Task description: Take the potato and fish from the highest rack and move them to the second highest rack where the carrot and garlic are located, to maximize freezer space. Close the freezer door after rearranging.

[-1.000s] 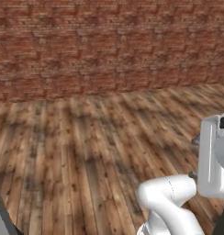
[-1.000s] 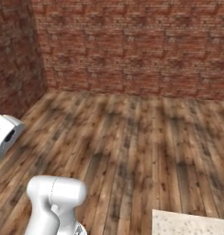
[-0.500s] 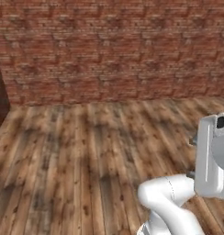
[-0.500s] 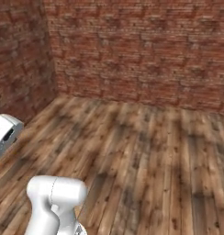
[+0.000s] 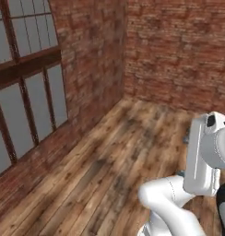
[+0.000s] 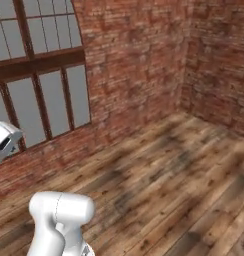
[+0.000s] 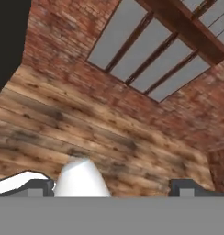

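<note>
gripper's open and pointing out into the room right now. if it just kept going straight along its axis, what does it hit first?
Probably the wood floor close to the foot of the brick wall below the window. Nothing stands between the open gripper and that spot. Depth is unclear, so it could reach the wall base instead.

The white Franka arm with dark joints [image 5: 197, 184] rises folded at about 4 o'clock in the left base view, its upper link upright. In the hand view the dark two-finger end effector [image 7: 116, 187] shows both tips set wide apart at 6 o'clock, gripping nothing.
</note>
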You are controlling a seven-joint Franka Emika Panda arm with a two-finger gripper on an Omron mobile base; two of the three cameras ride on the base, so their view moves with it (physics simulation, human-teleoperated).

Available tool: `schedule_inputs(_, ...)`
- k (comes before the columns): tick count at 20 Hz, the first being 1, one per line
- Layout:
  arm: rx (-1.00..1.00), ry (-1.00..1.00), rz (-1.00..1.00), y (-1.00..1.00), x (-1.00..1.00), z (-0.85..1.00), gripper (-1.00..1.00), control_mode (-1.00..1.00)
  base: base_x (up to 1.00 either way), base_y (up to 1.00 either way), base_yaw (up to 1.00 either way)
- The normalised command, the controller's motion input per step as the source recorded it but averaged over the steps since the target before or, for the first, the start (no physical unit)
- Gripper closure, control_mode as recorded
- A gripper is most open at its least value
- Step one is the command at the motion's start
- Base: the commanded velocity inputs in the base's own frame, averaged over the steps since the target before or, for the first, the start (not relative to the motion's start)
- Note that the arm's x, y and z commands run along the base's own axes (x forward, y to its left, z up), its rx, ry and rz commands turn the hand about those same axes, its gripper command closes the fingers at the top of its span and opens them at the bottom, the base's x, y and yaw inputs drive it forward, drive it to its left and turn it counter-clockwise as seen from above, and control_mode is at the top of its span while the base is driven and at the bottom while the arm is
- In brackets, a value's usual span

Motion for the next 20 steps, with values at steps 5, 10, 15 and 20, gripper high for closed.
schedule_inputs(5,0.0,0.0,0.0,0.0,0.0,0.0,-1.0,1.0,0.24,0.6,1.0)
schedule_inputs(10,0.0,0.0,0.0,0.0,0.0,0.0,-1.0,1.0,0.31,0.44,1.0)
schedule_inputs(15,0.0,0.0,0.0,0.0,0.0,0.0,-1.0,1.0,0.15,0.46,0.98)
schedule_inputs(20,0.0,0.0,0.0,0.0,0.0,0.0,-1.0,1.0,-0.03,0.66,0.7)
